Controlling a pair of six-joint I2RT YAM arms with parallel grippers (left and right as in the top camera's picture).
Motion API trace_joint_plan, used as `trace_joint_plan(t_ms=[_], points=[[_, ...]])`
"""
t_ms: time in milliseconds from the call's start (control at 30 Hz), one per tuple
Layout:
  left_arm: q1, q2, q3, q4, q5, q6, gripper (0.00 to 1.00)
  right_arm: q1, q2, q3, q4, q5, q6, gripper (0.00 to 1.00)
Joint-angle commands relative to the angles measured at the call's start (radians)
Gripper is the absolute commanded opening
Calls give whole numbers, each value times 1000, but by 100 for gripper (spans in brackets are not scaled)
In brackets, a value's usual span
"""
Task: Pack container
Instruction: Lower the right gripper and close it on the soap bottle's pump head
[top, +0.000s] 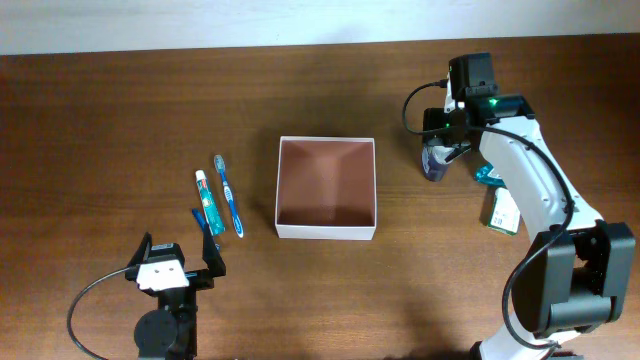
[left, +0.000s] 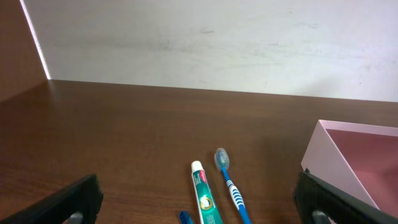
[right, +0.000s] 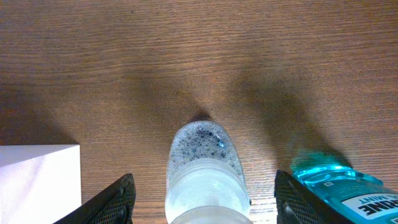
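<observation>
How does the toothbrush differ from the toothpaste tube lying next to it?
The toothbrush is longer and thinner than the toothpaste tube. The toothbrush is blue and white, while the toothpaste tube is mostly teal-green with a white cap. The toothbrush lies nearer the container than the toothpaste tube does. Both lie flat, roughly parallel, left of the container, with a gap between them.

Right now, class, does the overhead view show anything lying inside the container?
No, the container shows a bare reddish-brown floor, with the toothpaste and toothbrush lying outside it.
</observation>
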Motion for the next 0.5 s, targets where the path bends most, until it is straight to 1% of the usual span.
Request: trace_joint_plan(t_ms=[0,167,233,367,467], points=[[5,-9,-5,2,-11,-13,99,9,7,4,7,25,-4,64],[5,-9,-5,2,-11,-13,99,10,7,14,10,24,-4,63],[5,-9,-5,2,-11,-13,99,10,7,19,10,24,-4,61],[5,-9,-5,2,-11,-13,99,10,7,20,10,24,-4,54],[5,-9,-5,2,-11,-13,100,10,7,20,10,24,-4,53]])
